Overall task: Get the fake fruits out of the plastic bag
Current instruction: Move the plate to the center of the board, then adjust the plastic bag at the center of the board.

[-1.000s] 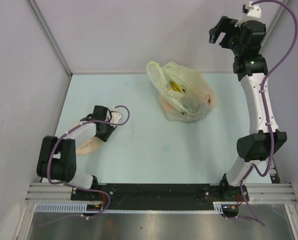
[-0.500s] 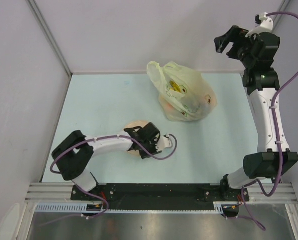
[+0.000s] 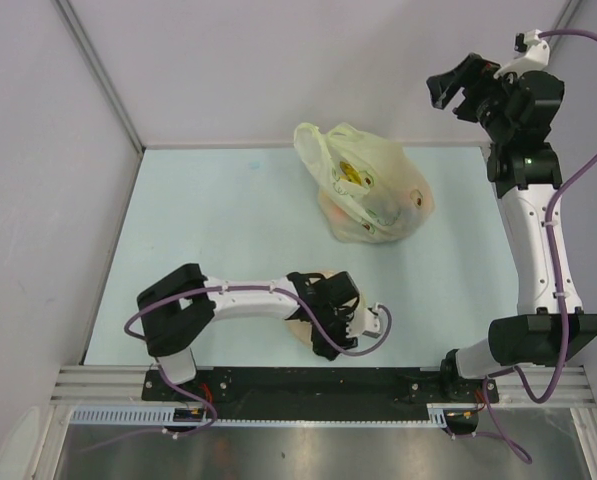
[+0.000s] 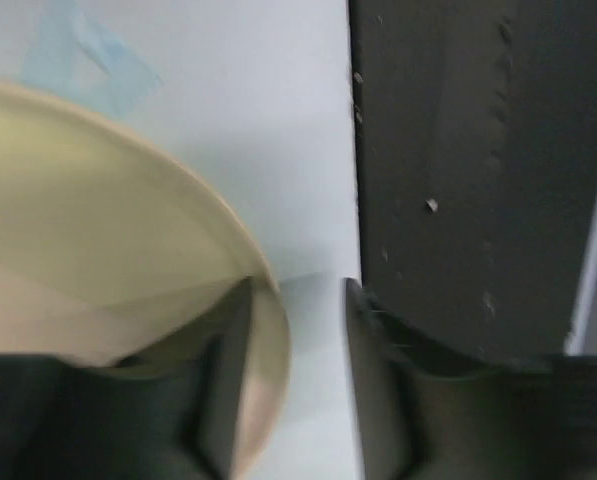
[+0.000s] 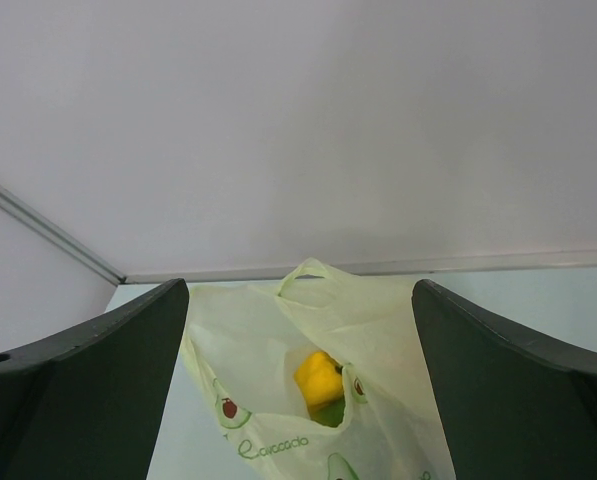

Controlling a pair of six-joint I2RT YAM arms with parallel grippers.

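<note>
The plastic bag [image 3: 370,205] lies slumped at the back middle of the table, its handles toward the back wall. A yellow fake fruit [image 3: 353,172] shows at its mouth, and something orange-red [image 3: 419,200] shows through its right side. In the right wrist view the bag [image 5: 378,340] lies below with the yellow fruit [image 5: 318,375] in its opening and a green piece under it. My right gripper [image 3: 456,88] is open and empty, raised high at the back right [image 5: 298,290]. My left gripper [image 3: 323,335] is near the front edge, opening at the cream plate's rim [image 4: 298,290].
The cream plate [image 3: 300,328] sits mostly under my left wrist by the front edge; it fills the left of the left wrist view [image 4: 98,230]. The black front rail [image 3: 308,385] runs just beside it [image 4: 458,150]. Grey walls enclose the pale blue table [image 3: 228,220].
My left arm has swept from the left side to the front middle, taking the plate with it. My right gripper rose a little and shifted right. The bag has not moved.
</note>
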